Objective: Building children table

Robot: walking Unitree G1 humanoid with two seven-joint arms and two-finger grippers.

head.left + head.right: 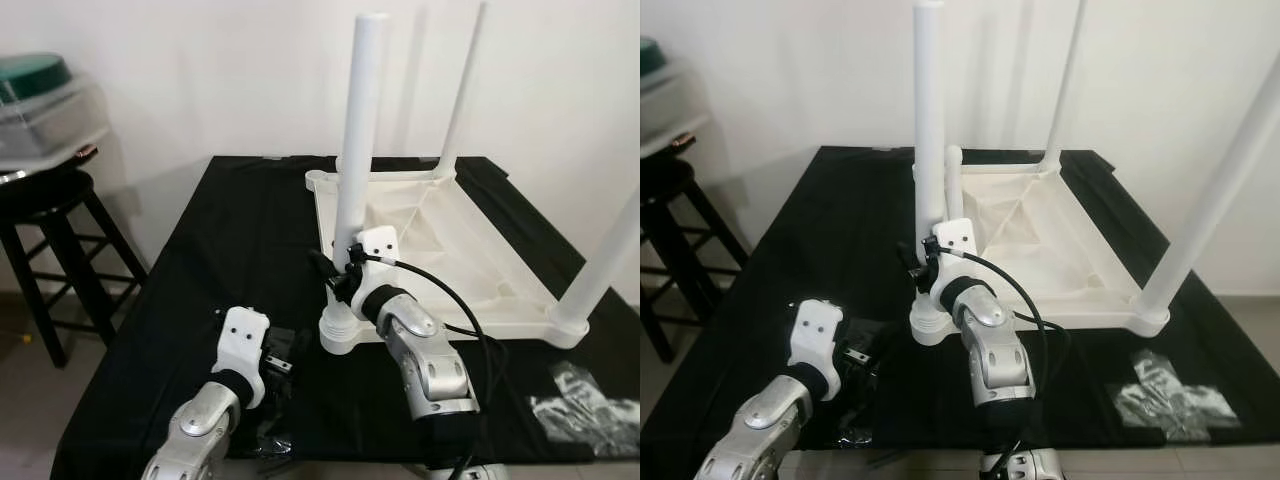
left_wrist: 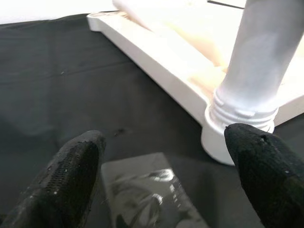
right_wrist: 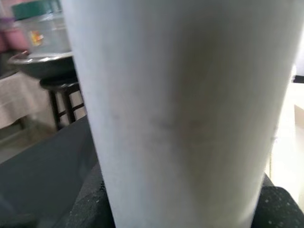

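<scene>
Right pincer (image 1: 347, 268) is clamped low on the smooth white plastic table leg (image 1: 358, 140), standing upright in the upturned white tabletop (image 1: 450, 250) on the black-draped desk (image 1: 240, 230). Left pincer (image 2: 166, 175) hovers open nearby. Leg's probably light, stiff and slippery, so gripping near the threaded base seems smart.

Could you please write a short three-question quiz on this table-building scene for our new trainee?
1. True or false: the white table lies upside down on the black cloth, legs pointing up.
2. Which gripper is closed around the near leg? A) left B) right C) neither
3. Fill in: a clear plastic ____ lies on the cloth just ahead of the open left gripper.

Key:
1. True.
2. B; the right gripper clasps the leg low down, just above its threaded socket.
3. Bag.
</scene>
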